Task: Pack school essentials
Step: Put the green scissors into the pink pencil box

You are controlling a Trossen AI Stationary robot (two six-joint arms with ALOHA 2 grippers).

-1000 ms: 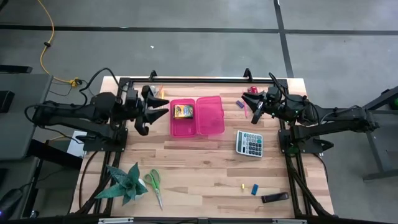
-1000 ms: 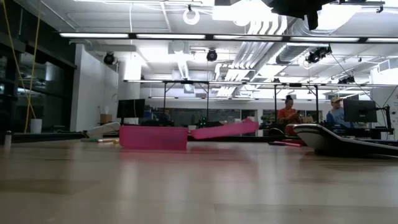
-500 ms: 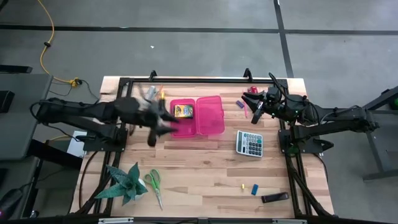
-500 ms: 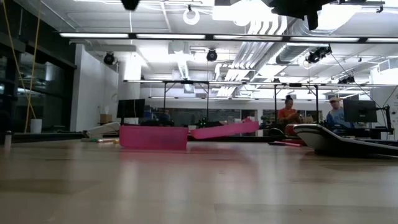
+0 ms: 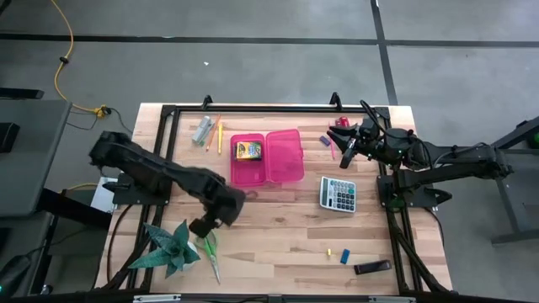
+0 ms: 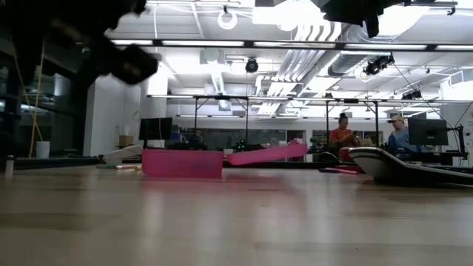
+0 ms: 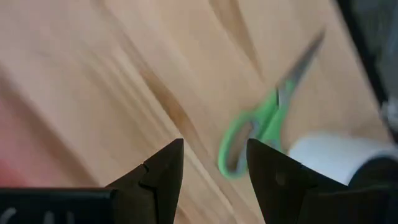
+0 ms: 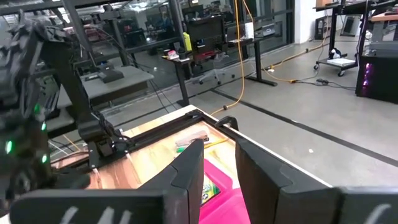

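A: Where are the green-handled scissors [image 5: 210,250] right now?

B: Flat on the wooden table [image 5: 278,223], near its front-left corner, just beside the spiky green plant [image 5: 165,247]. Nothing touches them. Seen from above, the handles point toward the middle of the table and the blades run on toward the front edge, so the long axis is roughly front to back, a little slanted.

A: And the nearest gripper?

B: The left gripper [image 5: 205,225]. It hangs just above and behind the handle end, empty, its two fingers apart. In its own wrist camera the green loops [image 7: 249,138] sit just ahead of the gap between the fingertips, blades leading away.

A: So what does the pick turn on?

B: I'd say lining that gap across the narrow width of the scissors, not along their length, then coming down near the handles. The plant close by leaves little room on that side.

A: The other arm?

B: The right gripper [image 5: 344,154] waits at the far right of the table, well apart from the scissors, fingers slightly apart and holding nothing.

A: Where would the scissors go?

B: Presumably the open pink case [image 5: 267,157], where the crayon box [image 5: 247,151] already lies.
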